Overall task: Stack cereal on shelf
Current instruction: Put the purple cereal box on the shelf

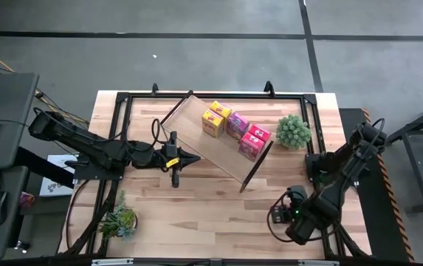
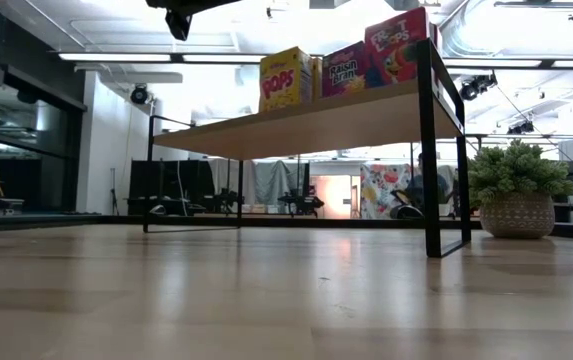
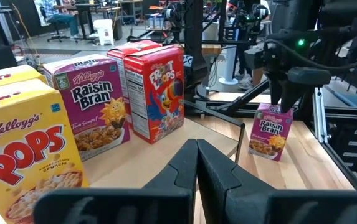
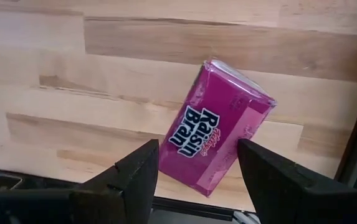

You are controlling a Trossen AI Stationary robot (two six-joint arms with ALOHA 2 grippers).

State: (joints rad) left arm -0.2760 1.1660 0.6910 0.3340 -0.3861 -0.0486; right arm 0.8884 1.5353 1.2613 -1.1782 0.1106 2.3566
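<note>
The shelf (image 1: 196,144) stands slantwise in the middle of the table, with several cereal boxes on its board: yellow (image 1: 212,122), pink (image 1: 237,124) and red (image 1: 258,134). One more pink Raisin Bran box (image 3: 269,129) stands on the table's near right part, and my right gripper (image 4: 197,155) is part open above it, pointing down. My left gripper (image 1: 195,157) is shut and empty. It hovers level at the shelf's near left edge, facing the boxes (image 3: 97,109). My right gripper's two fingers are just above the pink Raisin Bran box. The fingers come from above and point down. The box stands below them, upright on the tabletop.
A potted plant (image 1: 294,131) stands on the table past the shelf's right end. A second plant (image 1: 119,220) stands at the near left corner. Black rails (image 1: 211,94) frame the tabletop. Bare wood (image 1: 218,214) lies between the shelf and the near edge.
</note>
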